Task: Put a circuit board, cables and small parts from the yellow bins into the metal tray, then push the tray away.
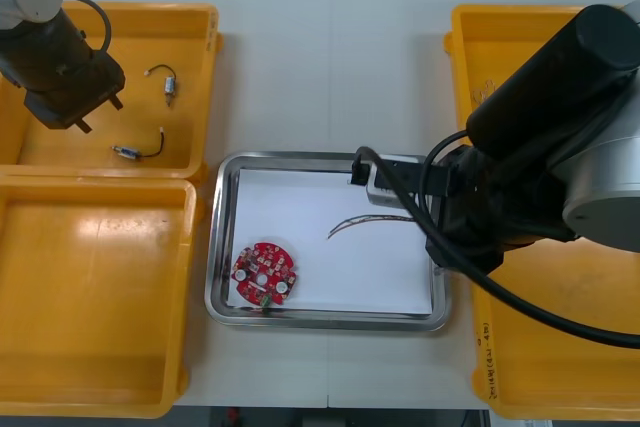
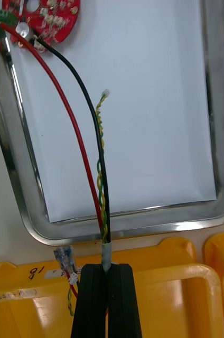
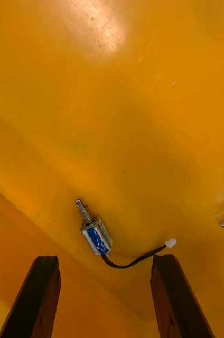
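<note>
I had the right tool (image 2: 106,268) clamped shut on a bundle of cables (image 2: 102,211), one red, one black and one twisted yellow-green, pinched close to one end. It hung just outside the tray's (image 1: 224,237) three o'clock rim, over a right-hand bin (image 2: 170,296). I judged that grip made sense: holding the bundle by its end let the free lengths trail ahead across the white lining, so they would land inside the rim instead of draping over it. The red and black strands ran on toward the circuit board (image 1: 264,271), which lay flat at about seven o'clock in the tray. I could not tell whether the strands touched the board or only passed beside it. The twisted pair ended short, in mid-tray. The left tool (image 3: 104,259) was spread wide and hung low over the floor of the far left bin (image 1: 60,147), at ten o'clock on the bench. A small metal part (image 3: 95,236) with a short black lead lay between its fingers and a little beyond the tips, untouched. The wide spread looked right to me, leaving room to straddle the part and its lead. A second part (image 1: 168,82) sat well apart in the same bin, toward one o'clock. By my reckoning the board was delivered, the cables were about to be released, and the parts and the push remained.
</note>
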### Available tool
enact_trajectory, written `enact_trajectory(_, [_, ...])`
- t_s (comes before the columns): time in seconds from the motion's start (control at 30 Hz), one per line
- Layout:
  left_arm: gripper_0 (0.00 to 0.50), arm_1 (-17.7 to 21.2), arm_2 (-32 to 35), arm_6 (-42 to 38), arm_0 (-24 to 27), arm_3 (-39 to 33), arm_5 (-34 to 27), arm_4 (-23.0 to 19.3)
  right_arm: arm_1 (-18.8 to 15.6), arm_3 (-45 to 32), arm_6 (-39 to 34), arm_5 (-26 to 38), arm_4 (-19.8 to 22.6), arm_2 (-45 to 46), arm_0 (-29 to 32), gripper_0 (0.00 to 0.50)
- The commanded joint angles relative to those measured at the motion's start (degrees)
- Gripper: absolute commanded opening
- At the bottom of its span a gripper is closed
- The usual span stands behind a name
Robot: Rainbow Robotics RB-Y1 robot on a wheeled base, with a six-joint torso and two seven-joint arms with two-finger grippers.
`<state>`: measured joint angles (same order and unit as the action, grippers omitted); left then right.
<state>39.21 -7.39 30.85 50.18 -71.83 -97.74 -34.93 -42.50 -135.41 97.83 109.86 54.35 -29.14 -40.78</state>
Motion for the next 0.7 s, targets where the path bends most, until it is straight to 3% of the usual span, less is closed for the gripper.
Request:
enact_trajectory(0.03, [0.500, -1.68, 1.41, 0.00, 3.17, 2.93, 1.85, 0.13, 2.77, 2.34, 2.36, 0.14, -5.48, -6.37, -2.29, 0.000])
enact_trajectory(0.2, [0.500, -2.47, 1.41, -0.18, 3.17, 5.74, 2.73, -0.40, 4.27, 5.68, 5.53, -2.55, -8.91, -9.53, -2.29, 0.000])
enact_trajectory(0.7, [0.500, -3.88, -3.25, -0.71, 3.17, 12.60, 10.73, -2.60, 5.94, 14.12, 5.62, -12.13, -12.51, -16.91, -1.32, 0.000])
